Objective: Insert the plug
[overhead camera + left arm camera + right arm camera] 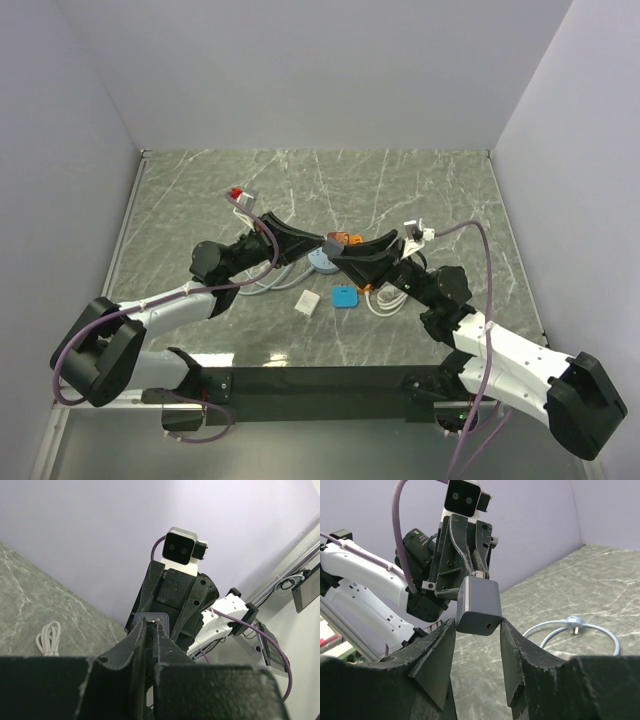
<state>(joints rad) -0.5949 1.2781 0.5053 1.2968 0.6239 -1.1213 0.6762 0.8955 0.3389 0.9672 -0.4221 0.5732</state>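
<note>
A grey charger block (479, 602) with a small port on its near face hangs above the table between both grippers. My right gripper (476, 625) has its fingertips against the block's two sides. My left gripper (479, 572) faces it and is shut on the block's far end. In the left wrist view my left gripper (151, 625) is closed on a thin dark piece with a coppery tip, with the block (165, 619) just beyond. From above, the block (331, 246) sits where the left gripper (322, 243) and right gripper (342, 258) meet.
Under the grippers lie a blue square piece (344, 297), a white block (307, 302), a pale blue round piece (320, 262) and a white cable coil (385, 300). A pale blue cable with a plug (575, 622) lies on the marble. An orange piece (348, 238) is behind.
</note>
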